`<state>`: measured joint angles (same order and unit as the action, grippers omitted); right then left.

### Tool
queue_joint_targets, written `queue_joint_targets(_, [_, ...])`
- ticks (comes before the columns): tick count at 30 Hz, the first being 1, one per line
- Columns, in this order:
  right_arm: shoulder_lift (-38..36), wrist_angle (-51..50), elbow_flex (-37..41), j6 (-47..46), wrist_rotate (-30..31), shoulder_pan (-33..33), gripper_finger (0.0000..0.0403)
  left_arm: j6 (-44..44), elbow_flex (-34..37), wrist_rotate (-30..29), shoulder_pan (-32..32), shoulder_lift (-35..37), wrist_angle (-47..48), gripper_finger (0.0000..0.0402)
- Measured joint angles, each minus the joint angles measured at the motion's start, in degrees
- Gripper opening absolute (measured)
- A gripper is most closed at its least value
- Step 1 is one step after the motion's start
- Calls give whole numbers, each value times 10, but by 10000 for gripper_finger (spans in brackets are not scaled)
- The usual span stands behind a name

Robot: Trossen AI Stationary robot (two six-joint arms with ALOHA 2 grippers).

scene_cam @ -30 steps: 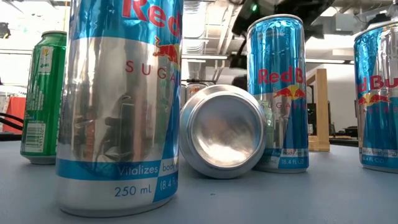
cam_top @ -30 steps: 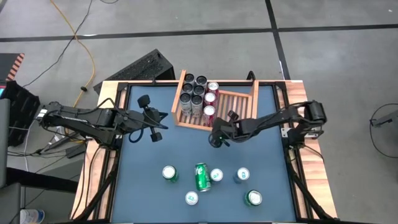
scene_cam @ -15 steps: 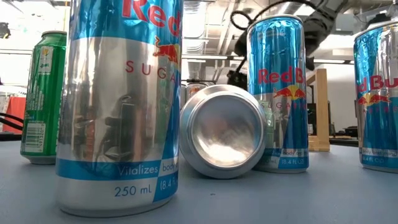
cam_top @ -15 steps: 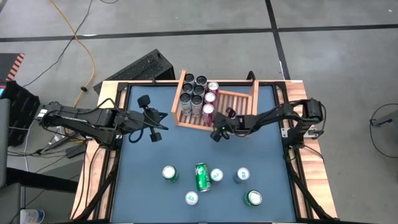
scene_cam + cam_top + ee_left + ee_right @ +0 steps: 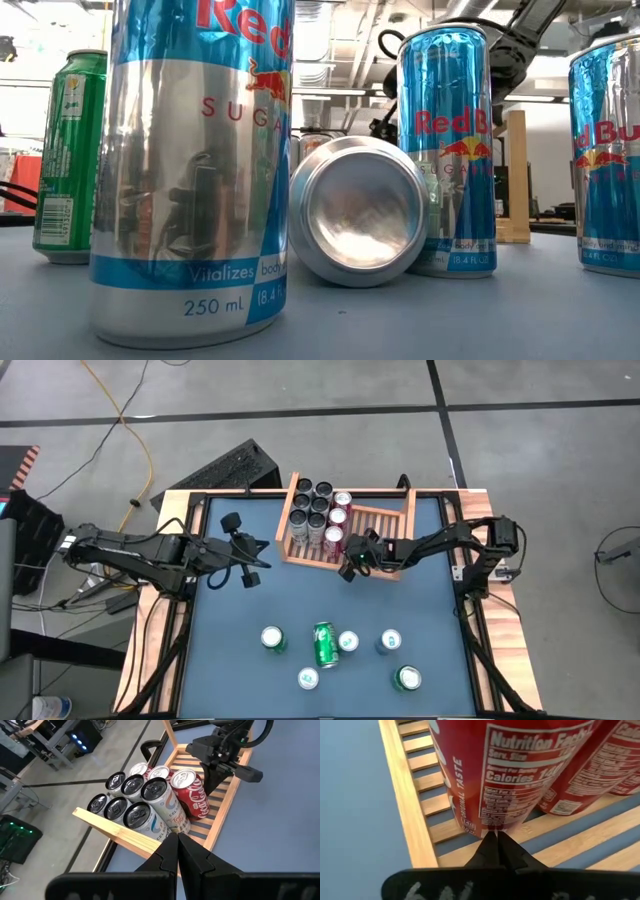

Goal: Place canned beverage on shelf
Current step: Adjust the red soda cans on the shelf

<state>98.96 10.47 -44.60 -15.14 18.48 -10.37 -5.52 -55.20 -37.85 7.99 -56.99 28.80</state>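
Observation:
The wooden shelf [image 5: 385, 520] stands at the table's far middle, with several grey cans [image 5: 310, 510] and red cans [image 5: 336, 538] upright in its left part. My right gripper [image 5: 350, 560] is shut and empty at the shelf's low front rim. Its tips [image 5: 496, 837] stand at the base of the nearest red can [image 5: 490, 770]. It also shows in the left wrist view [image 5: 211, 782]. My left gripper [image 5: 262, 554] is shut and empty, left of the shelf, pointing at it [image 5: 177, 837]. My right gripper's shut fingertips stand right at the lower wall of the nearest red can [image 5: 496, 822], above the shelf's slats. I cannot tell whether they touch it.
Several loose cans stand on the near half of the blue table: green ones [image 5: 273, 639] and blue Red Bull ones [image 5: 390, 642]. One green can [image 5: 325, 645] lies on its side. The shelf's right part [image 5: 385, 530] holds no cans.
My right gripper has moved from just in front of the shelf toward the far edge, up to the shelf's front rim and the red cans. My left gripper has kept still. The nearest red can has shifted slightly toward the far left; no other can has moved.

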Motion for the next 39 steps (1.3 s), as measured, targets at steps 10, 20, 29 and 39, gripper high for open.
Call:
queue_joint_targets(10, [-35, -31, -4, -1, 19, 16, 0, -4, 0, 3, 0, 0, 2, 0])
queue_joint_targets(20, [-104, -82, -8, -22, 111, -12, 0, 0, 0, 44, 0, 0, 0, 0])
queue_joint_targets(29, [-104, -3, -8, -51, 129, -88, 0, -10, 0, 47, 0, 0, -21, 0])
queue_joint_targets(39, [-94, 18, -8, -110, 146, -141, 0, -26, 0, 51, 0, 0, -32, 0])
